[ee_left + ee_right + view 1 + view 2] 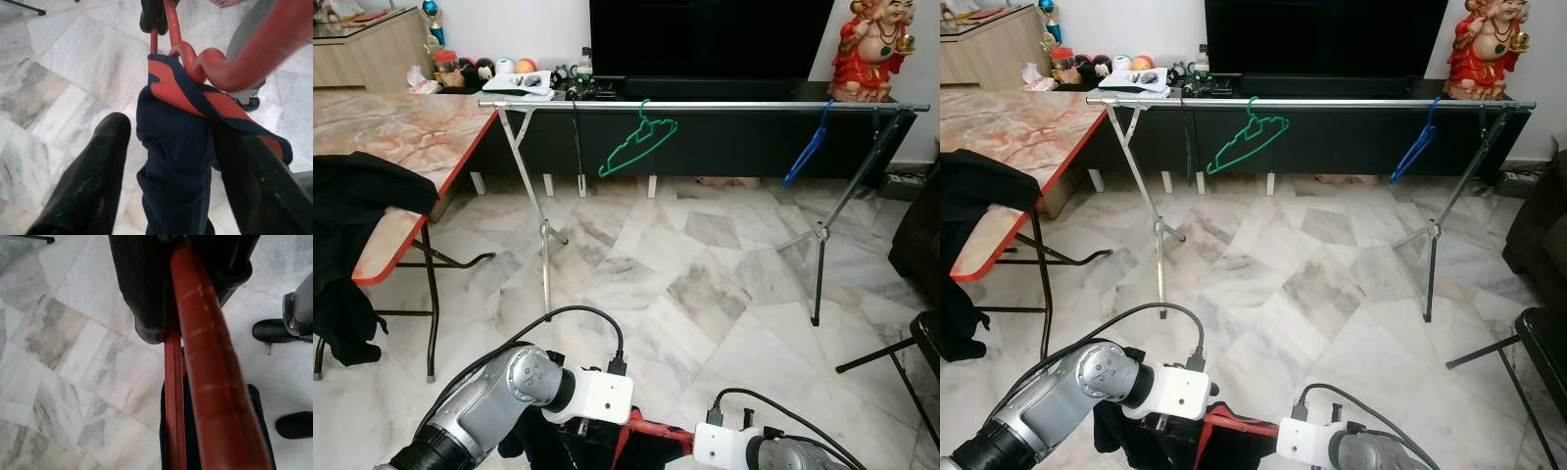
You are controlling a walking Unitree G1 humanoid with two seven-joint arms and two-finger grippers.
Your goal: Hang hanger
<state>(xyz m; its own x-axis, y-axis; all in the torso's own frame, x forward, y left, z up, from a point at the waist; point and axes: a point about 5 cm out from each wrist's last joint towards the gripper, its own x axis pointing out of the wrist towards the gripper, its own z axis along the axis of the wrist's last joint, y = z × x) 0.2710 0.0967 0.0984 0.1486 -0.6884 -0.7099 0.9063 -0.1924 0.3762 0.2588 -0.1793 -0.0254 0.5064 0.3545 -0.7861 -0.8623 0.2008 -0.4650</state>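
A red hanger (171, 29) carries a navy garment (176, 161) with a red collar, low in front of me over the marble floor. My right gripper (156, 19) is shut on the hanger's red bar (205, 357). The left gripper (171, 129) is open, one black finger (93, 181) on each side of the garment below the hook. Across the room stands a silver clothes rack (705, 105) at about chest height. On its rail hang a green hanger (636, 145) left of centre and a blue hanger (808, 147) towards the right.
A marble-top folding table (401, 137) with a red edge stands at left, a black garment (352, 225) draped over its near end. Behind the rack are a dark TV cabinet (724, 147) and a red figurine (871, 49). Black chair legs (891, 352) sit at right.
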